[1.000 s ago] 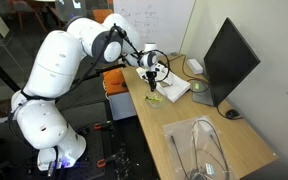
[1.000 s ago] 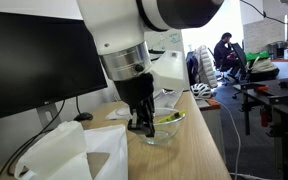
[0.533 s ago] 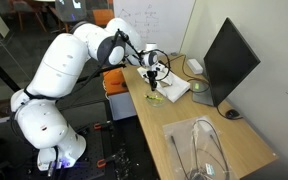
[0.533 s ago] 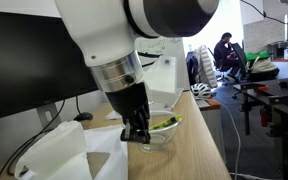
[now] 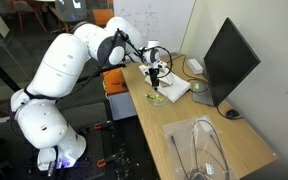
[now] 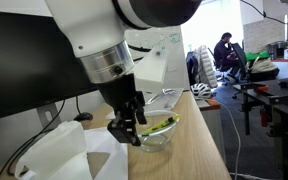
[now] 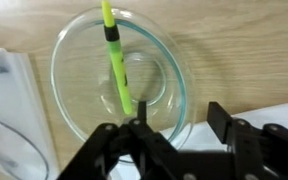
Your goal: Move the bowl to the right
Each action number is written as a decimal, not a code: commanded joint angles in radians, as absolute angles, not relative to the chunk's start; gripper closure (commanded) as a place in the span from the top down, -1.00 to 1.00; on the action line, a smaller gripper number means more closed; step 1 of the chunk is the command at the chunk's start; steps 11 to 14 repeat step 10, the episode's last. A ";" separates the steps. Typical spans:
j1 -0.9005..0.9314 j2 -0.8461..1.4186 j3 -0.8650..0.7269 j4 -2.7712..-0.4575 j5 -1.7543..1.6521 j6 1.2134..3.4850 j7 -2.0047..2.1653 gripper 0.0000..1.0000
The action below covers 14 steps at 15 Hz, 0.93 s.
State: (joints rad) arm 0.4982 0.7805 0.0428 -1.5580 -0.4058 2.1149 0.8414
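End effector (image 7: 179, 120) spread astride bowl (image 7: 79, 70) rim, on wooden table (image 7: 246, 48)

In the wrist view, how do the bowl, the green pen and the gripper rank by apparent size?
1. bowl
2. gripper; near the camera and cropped, so unsure
3. green pen, lying in the bowl
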 commanded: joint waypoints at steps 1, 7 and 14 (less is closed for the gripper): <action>0.449 0.725 0.077 -1.590 -0.292 2.117 0.759 0.97; 0.385 0.560 0.084 -1.728 -0.099 2.157 0.684 1.00; 0.389 0.455 0.065 -1.833 -0.134 2.168 0.683 1.00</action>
